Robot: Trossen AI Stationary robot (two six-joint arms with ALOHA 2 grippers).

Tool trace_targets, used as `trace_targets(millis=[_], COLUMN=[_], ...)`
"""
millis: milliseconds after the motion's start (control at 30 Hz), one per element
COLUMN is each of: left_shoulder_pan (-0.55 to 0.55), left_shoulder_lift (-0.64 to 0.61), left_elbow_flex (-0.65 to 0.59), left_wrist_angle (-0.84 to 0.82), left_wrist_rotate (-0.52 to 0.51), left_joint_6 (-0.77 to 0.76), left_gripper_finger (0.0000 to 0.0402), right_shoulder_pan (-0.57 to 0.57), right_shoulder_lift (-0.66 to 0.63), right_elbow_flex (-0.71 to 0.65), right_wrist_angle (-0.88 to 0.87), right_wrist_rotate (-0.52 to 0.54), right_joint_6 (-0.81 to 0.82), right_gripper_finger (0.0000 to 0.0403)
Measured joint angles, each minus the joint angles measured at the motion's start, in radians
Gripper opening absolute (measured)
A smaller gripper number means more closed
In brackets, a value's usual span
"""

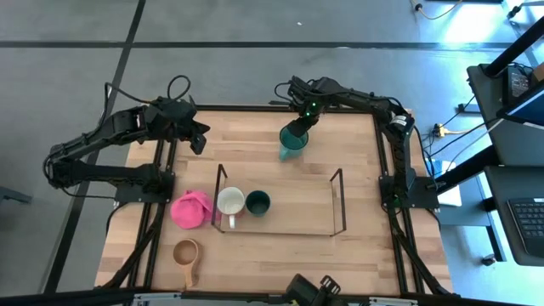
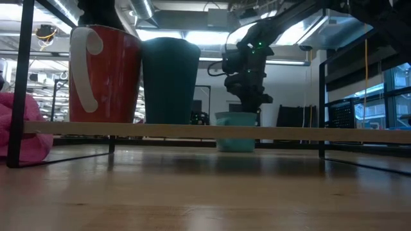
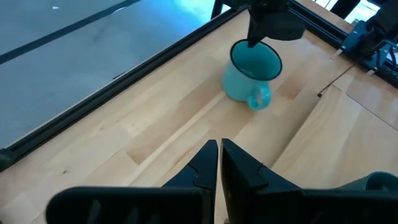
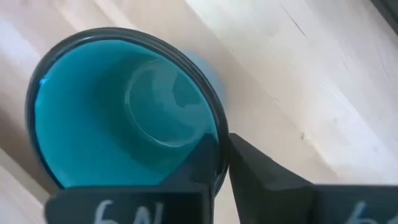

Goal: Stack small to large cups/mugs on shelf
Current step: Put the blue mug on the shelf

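The teal mug [image 1: 291, 143] stands on the table behind the wire shelf [image 1: 338, 202]; it also shows in the left wrist view [image 3: 249, 71] and the low view [image 2: 236, 138]. My right gripper [image 1: 299, 127] is shut on its rim. On the shelf's left end stand the white-rimmed mug [image 1: 230, 203] and the dark green cup [image 1: 257, 202], side by side. The wooden long-handled cup [image 1: 186, 253] lies on the table near the front left. My left gripper [image 1: 198, 140] is shut and empty above the table's far left. My right gripper pinches the teal mug's rim [image 4: 216, 132] on its far side, opposite the handle [image 3: 259, 99]. One finger [image 4: 202, 158] is inside the mug and one [image 4: 261, 174] outside. The fingers come from above, pointing down. The mug is upright with its base on the table.
A pink lumpy item [image 1: 191, 209] lies on the table against the shelf's left end frame. The shelf's right half is bare. The black metal frame [image 1: 387, 183] edges the table on both sides. Bare wood lies between the two grippers.
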Motion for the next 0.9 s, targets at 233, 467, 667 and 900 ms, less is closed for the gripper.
trace_targets(millis=[233,467,667,900], left_shoulder_pan=[0.029,0.043,0.043,0.043], left_shoulder_lift=[0.0,0.007,0.017,0.02], left_elbow_flex=[0.0,0.0,0.0,0.0], left_wrist_angle=[0.004,0.008,0.007,0.006], left_wrist_rotate=[0.033,0.052,0.052,0.052], left_joint_6=[0.007,0.015,0.019,0.018], left_gripper_finger=[0.0014,0.0014,0.0014,0.0014], right_shoulder_pan=[0.0,0.011,0.041,0.067], right_shoulder_lift=[-0.001,0.002,0.002,0.001], right_elbow_flex=[0.002,-0.002,-0.002,0.0], right_wrist_angle=[0.003,0.009,0.058,0.159], right_wrist_rotate=[-0.025,-0.037,-0.045,-0.058], right_joint_6=[-0.048,-0.08,-0.141,-0.186], right_gripper_finger=[0.0033,0.0082,0.0048,0.0035])
